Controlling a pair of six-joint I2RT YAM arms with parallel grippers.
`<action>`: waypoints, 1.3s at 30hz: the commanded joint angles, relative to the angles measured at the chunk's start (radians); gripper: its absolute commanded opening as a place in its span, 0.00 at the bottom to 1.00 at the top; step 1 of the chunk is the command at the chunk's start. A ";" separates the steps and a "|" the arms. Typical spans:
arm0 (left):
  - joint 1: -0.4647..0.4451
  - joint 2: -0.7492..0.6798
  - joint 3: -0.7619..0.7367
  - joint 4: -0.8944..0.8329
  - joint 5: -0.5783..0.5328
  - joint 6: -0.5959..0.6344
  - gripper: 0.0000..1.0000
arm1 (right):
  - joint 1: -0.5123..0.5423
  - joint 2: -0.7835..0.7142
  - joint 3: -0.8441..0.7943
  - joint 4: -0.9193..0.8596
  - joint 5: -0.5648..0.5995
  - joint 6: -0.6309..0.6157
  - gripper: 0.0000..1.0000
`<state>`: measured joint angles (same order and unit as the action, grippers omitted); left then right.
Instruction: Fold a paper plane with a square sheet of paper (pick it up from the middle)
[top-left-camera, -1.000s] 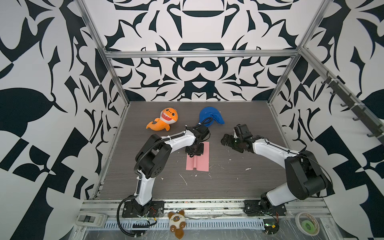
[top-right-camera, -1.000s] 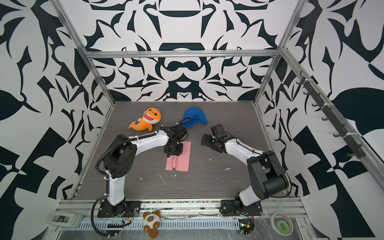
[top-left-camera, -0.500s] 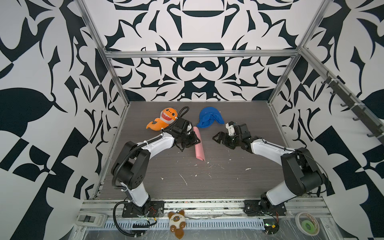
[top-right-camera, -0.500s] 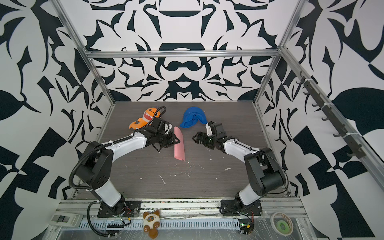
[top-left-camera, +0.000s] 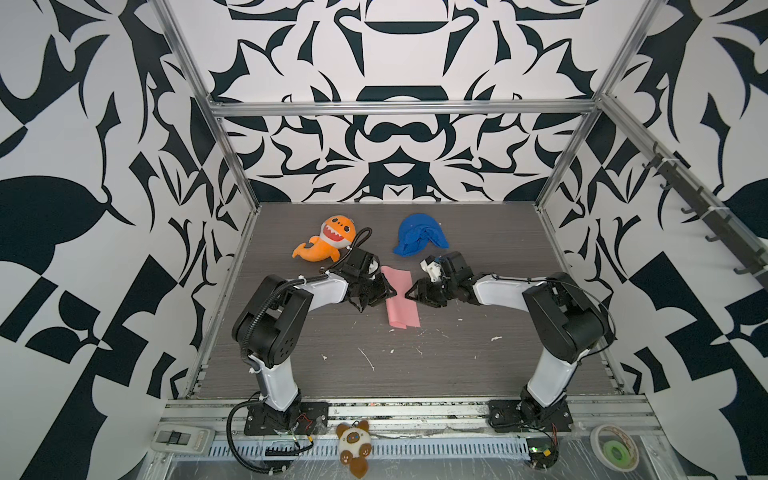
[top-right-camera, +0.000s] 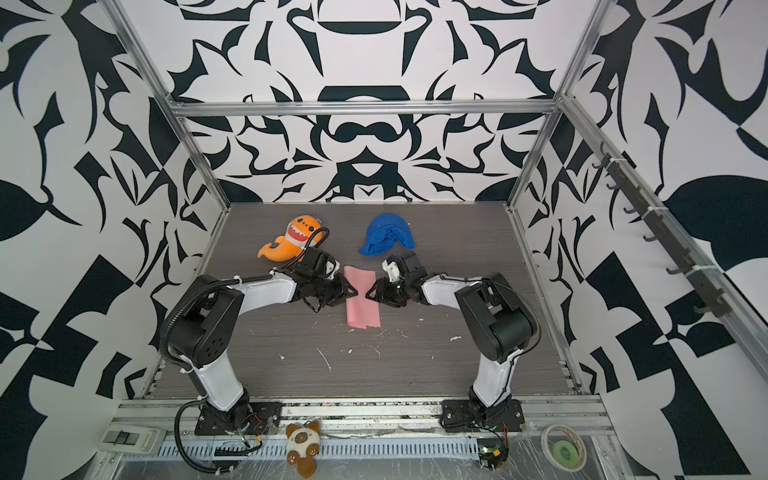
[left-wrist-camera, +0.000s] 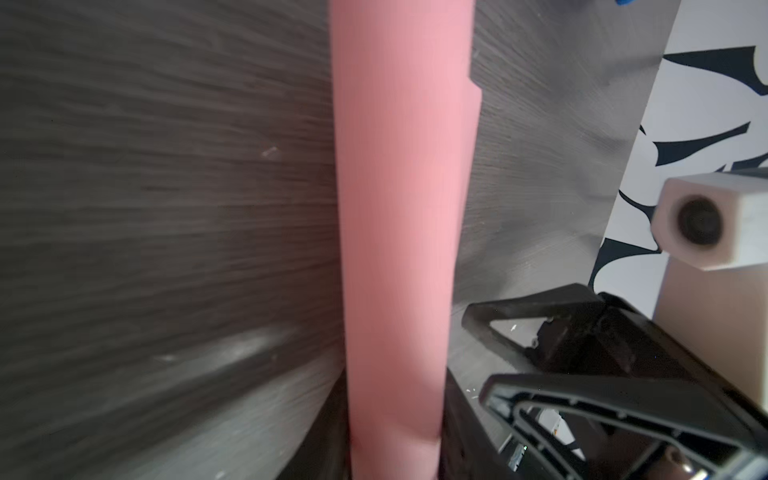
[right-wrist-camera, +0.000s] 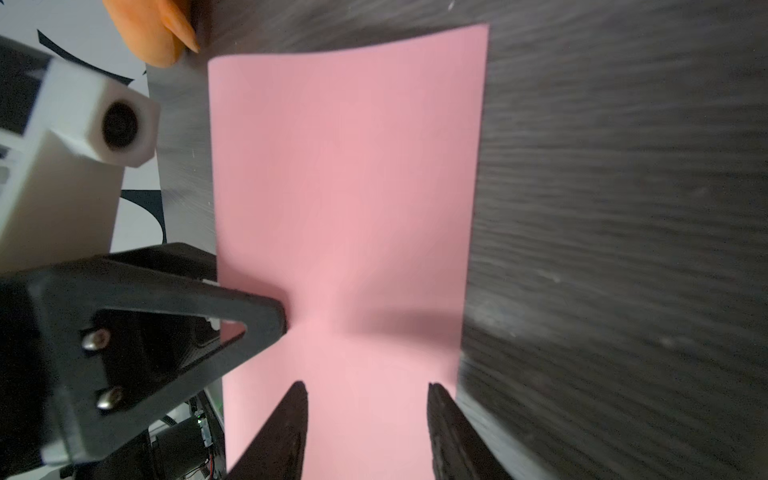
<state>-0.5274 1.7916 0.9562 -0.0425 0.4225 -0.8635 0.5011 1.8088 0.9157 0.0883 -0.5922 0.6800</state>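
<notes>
paper, place: the pink paper (top-left-camera: 401, 309) is in the middle of the grey table (top-left-camera: 374, 374), between the two grippers. it is nearer to the front rail than the orange shark plush (top-left-camera: 328, 245) and the blue cloth (top-left-camera: 419, 239).
paper, long axis: it runs from the back wall toward the front rail, a little slanted. in both top views the far end sits more to the left and the near end more to the right.
paper, pointing: both ends are blunt and square, so neither end leads.
paper, shape: an oblong, clearly longer than wide, in two layers; the near end curls into a small loop. in the left wrist view the pink paper (left-wrist-camera: 399, 208) looks rounded like a tube, and one layer's edge steps out beside the other.
paper, surface: plain, matte, one even pink. in the right wrist view the pink paper (right-wrist-camera: 345, 187) has a soft dent where the left finger meets its edge.
paper, contact with table: i cannot tell if it rests or hangs.
left gripper (top-left-camera: 390, 293): jaws partly apart, with the left long edge of the paper between them at about mid-length.
right gripper (right-wrist-camera: 368, 399): fingertips partly apart with a clear gap, in front of the paper near its right long edge; no grip is visible.
table, rest: small white scraps (top-left-camera: 365, 357) lie nearer the front.
</notes>
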 joint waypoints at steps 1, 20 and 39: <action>0.004 0.022 -0.007 -0.009 -0.023 0.017 0.34 | 0.013 0.016 0.055 0.025 -0.025 0.004 0.44; 0.008 -0.095 0.032 -0.243 -0.161 0.063 0.70 | 0.033 0.093 0.089 0.001 -0.044 -0.005 0.36; 0.021 -0.071 0.057 -0.289 -0.216 0.081 0.55 | 0.061 0.130 0.096 0.177 -0.149 0.099 0.32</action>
<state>-0.5148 1.7042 0.9779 -0.2913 0.2245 -0.7963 0.5495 1.9388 0.9844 0.2306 -0.7185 0.7624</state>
